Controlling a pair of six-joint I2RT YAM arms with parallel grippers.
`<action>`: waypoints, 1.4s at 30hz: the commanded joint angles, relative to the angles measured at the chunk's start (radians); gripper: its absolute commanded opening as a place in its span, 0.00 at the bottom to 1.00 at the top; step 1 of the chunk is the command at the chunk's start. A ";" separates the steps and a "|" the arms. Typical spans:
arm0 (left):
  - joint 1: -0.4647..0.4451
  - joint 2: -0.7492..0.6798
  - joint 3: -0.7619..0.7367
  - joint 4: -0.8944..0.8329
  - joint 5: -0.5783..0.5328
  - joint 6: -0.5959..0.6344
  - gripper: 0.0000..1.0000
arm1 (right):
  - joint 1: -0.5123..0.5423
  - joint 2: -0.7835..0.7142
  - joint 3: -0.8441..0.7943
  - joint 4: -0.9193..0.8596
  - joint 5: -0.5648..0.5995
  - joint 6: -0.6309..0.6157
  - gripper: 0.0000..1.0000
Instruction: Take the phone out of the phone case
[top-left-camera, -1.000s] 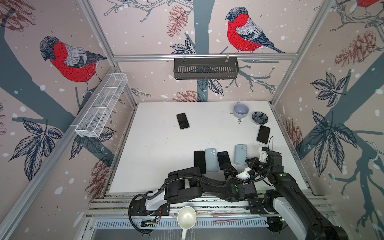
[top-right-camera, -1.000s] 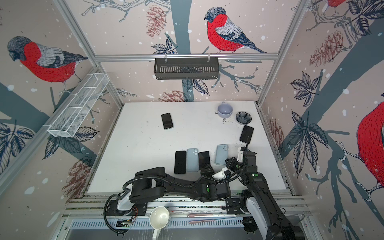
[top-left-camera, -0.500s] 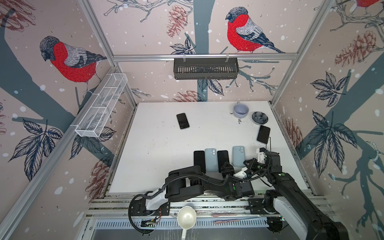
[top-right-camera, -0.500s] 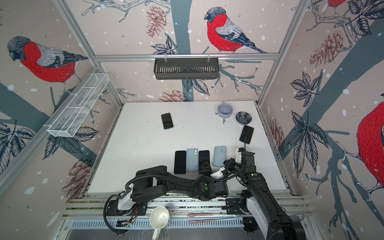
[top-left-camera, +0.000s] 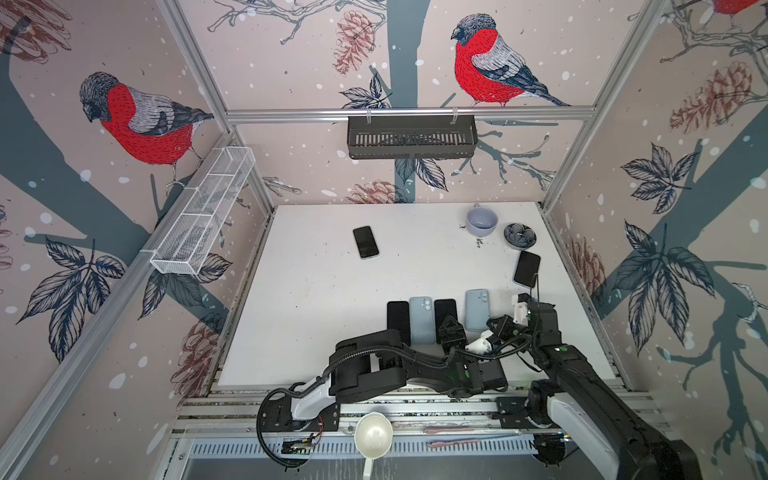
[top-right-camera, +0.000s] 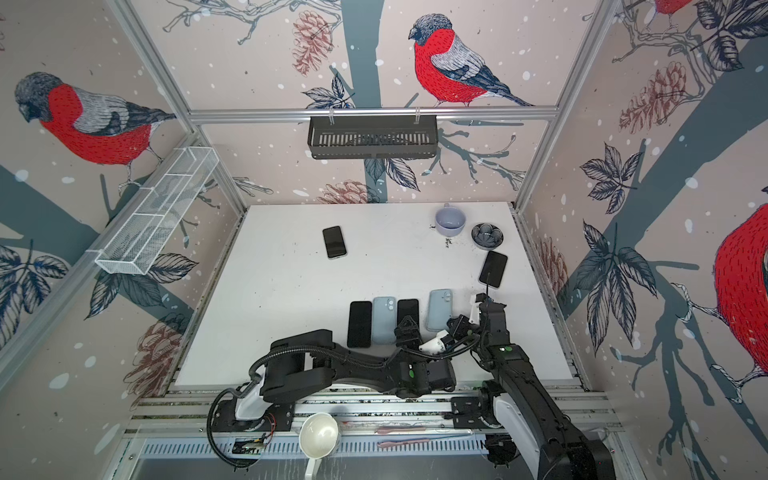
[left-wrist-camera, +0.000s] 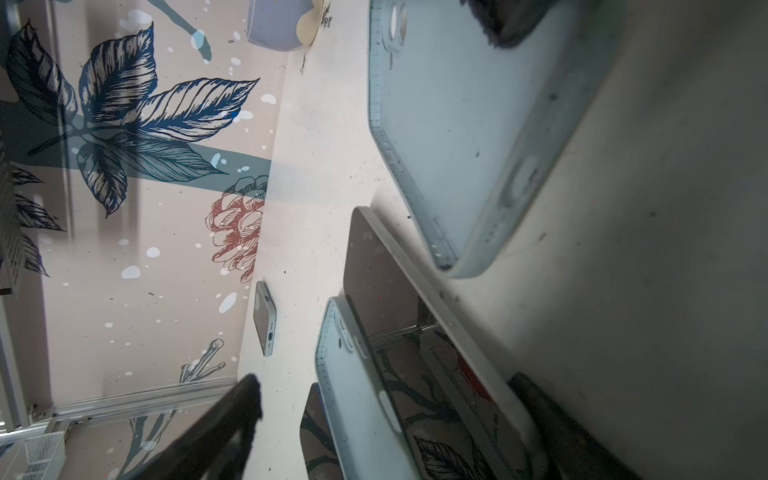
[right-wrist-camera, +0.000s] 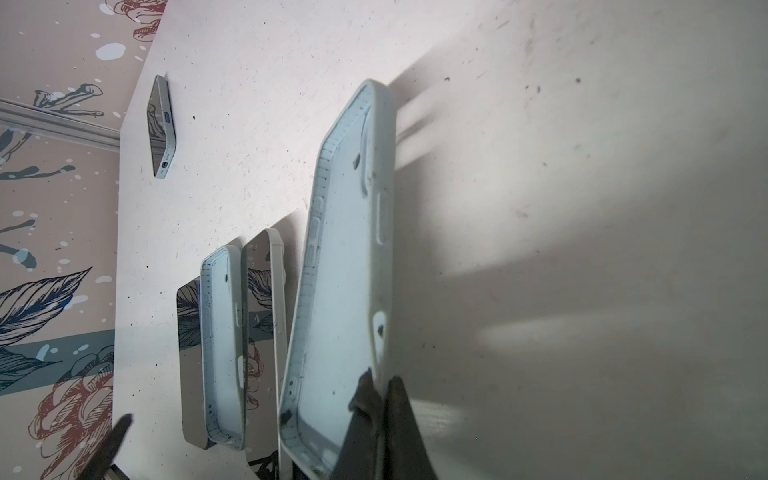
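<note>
You are at the tail of the extraction, as I read it. On the table (top-left-camera: 332, 316) the phone (top-left-camera: 445, 312) lies flat and screen up, out of its shell. The case (top-left-camera: 476, 309) sits just beside it on the right, hollow side up and empty (the ribbed inner wall shows plainly in the right wrist view). To the left, the other case (top-left-camera: 420, 318) and the other phone (top-left-camera: 398, 319) lie close-packed in the same row.

The left arm (top-left-camera: 374, 368) lies low and reaches from its base across the front of the table toward the middle. Its wrist is bent so the tool points at the near end of the phone. The right arm (top-left-camera: 582, 376) comes in from the right front, with its wrist turned inward toward the near end of the case.

The left claw (top-left-camera: 451, 329) stands spread as wide as it goes over the near end of the phone and grips nothing. Two dark fingers show in its wrist view. The right claw (right-wrist-camera: 382, 392) is pinched tight on the wall of the case at its near end, apparently with one finger inside and one outside. I cannot tell whether that end is lifted off the table.

Next, I judge, you need the right claw to let go of the case and both arms to back off. The left fingers hang low by the phone and the other case, so lift before you pull away, or you may drag one of them out of the row.
</note>
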 joint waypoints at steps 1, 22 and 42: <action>-0.017 -0.033 -0.015 0.053 -0.002 -0.034 0.99 | 0.030 0.012 -0.010 -0.016 0.003 -0.005 0.00; -0.091 -0.306 -0.162 0.001 0.000 -0.353 0.99 | 0.140 0.052 0.021 -0.065 0.137 0.019 0.01; -0.091 -0.890 -0.360 -0.259 0.007 -0.755 0.99 | 0.323 0.168 0.079 -0.049 0.306 0.005 0.01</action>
